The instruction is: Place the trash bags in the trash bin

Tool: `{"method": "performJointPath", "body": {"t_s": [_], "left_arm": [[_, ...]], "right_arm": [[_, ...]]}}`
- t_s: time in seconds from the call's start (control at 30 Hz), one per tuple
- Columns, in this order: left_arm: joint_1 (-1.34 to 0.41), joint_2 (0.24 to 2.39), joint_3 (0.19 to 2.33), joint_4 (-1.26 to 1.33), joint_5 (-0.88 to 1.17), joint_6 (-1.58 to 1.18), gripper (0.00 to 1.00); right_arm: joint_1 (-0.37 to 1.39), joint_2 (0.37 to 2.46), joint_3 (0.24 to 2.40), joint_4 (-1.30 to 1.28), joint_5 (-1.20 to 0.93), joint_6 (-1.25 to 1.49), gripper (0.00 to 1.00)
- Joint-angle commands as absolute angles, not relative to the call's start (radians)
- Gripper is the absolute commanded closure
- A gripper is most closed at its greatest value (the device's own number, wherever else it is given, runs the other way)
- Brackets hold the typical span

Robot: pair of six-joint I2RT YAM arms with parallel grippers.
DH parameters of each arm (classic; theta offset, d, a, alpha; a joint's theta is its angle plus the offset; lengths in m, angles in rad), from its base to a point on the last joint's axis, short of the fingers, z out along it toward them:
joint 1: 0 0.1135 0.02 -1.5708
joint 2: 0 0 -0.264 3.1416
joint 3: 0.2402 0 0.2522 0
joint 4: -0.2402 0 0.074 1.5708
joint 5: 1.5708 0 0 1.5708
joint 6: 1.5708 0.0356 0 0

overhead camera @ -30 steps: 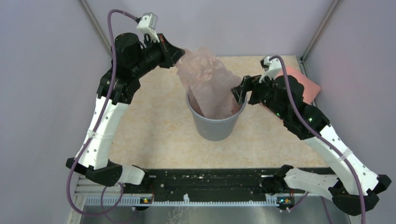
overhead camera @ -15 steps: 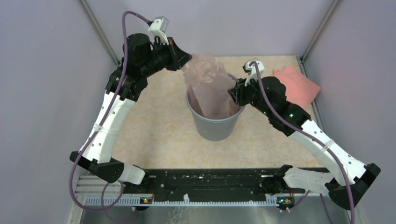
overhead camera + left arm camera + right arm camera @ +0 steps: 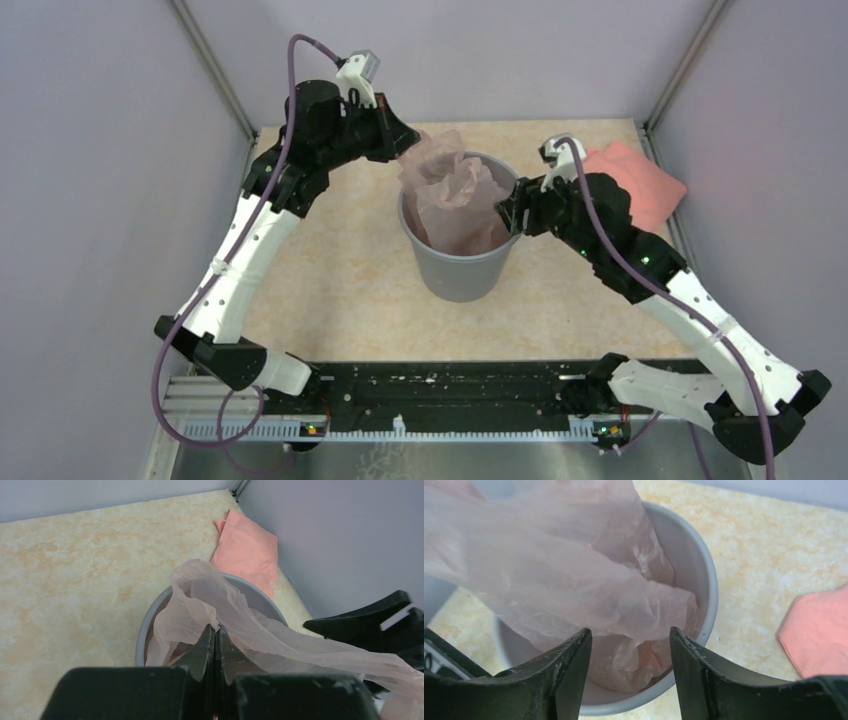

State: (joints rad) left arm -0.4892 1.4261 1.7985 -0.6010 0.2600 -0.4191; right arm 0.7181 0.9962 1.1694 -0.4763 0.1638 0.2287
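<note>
The trash bag [image 3: 455,195], thin, crinkly and pale pink, is bunched in the mouth of the grey trash bin [image 3: 460,275], and its top rises a little above the rim. At the bin's far left rim, my left gripper [image 3: 410,150] is shut on the bag's upper edge. In the left wrist view the closed gripper tips [image 3: 216,630] pinch the film [image 3: 225,602] above the bin's rim [image 3: 142,635]. My right gripper [image 3: 515,210] stands open at the right rim. In the right wrist view this gripper [image 3: 629,632] has its fingers apart above the bag [image 3: 574,580] and the bin's rim [image 3: 709,595], gripping nothing.
An opaque salmon-pink folded bundle [image 3: 635,180] lies at the table's far right corner, behind the right arm. It also shows in the wrist views as the bundle [image 3: 247,550] and the bundle [image 3: 819,635]. Grey walls close in the table on three sides.
My left gripper has moved right and down towards the bin, and the tall raised bag has sunk and crumpled into it. My right gripper closed partway, reopened, and stays at the right rim.
</note>
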Motion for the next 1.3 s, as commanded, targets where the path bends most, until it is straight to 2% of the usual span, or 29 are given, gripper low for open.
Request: {"method": "performJointPath", "body": {"t_s": [0.0, 0.2, 0.5, 0.63, 0.8, 0.9, 1.0, 1.13, 1.27], "left_arm": [[-0.499, 1.444, 1.796, -0.57, 0.246, -0.407, 1.0], [-0.513, 1.465, 1.812, -0.571, 0.242, -0.408, 1.0], [-0.524, 1.476, 1.823, -0.58, 0.23, -0.411, 1.0], [-0.538, 1.478, 1.82, -0.587, 0.22, -0.41, 1.0], [-0.544, 1.471, 1.815, -0.604, 0.202, -0.397, 1.0], [-0.544, 1.459, 1.812, -0.629, 0.167, -0.374, 1.0], [-0.545, 1.44, 1.795, -0.646, 0.13, -0.35, 1.0], [-0.546, 1.411, 1.745, -0.651, 0.134, -0.339, 1.0], [-0.55, 1.372, 1.7, -0.655, 0.121, -0.326, 1.0]], "right_arm": [[0.725, 0.926, 1.279, -0.494, 0.136, 0.242, 0.39], [0.726, 0.896, 1.297, -0.452, -0.015, 0.204, 0.29], [0.726, 0.966, 1.237, -0.392, -0.057, 0.16, 0.33], [0.726, 0.978, 1.194, -0.368, -0.043, 0.17, 0.46], [0.726, 0.977, 1.181, -0.427, 0.171, 0.212, 0.75], [0.725, 0.967, 1.205, -0.524, 0.309, 0.231, 0.78], [0.725, 0.944, 1.244, -0.603, 0.333, 0.257, 0.74], [0.726, 0.898, 1.28, -0.688, 0.296, 0.302, 0.54], [0.726, 0.839, 1.295, -0.753, 0.223, 0.369, 0.43]]}}
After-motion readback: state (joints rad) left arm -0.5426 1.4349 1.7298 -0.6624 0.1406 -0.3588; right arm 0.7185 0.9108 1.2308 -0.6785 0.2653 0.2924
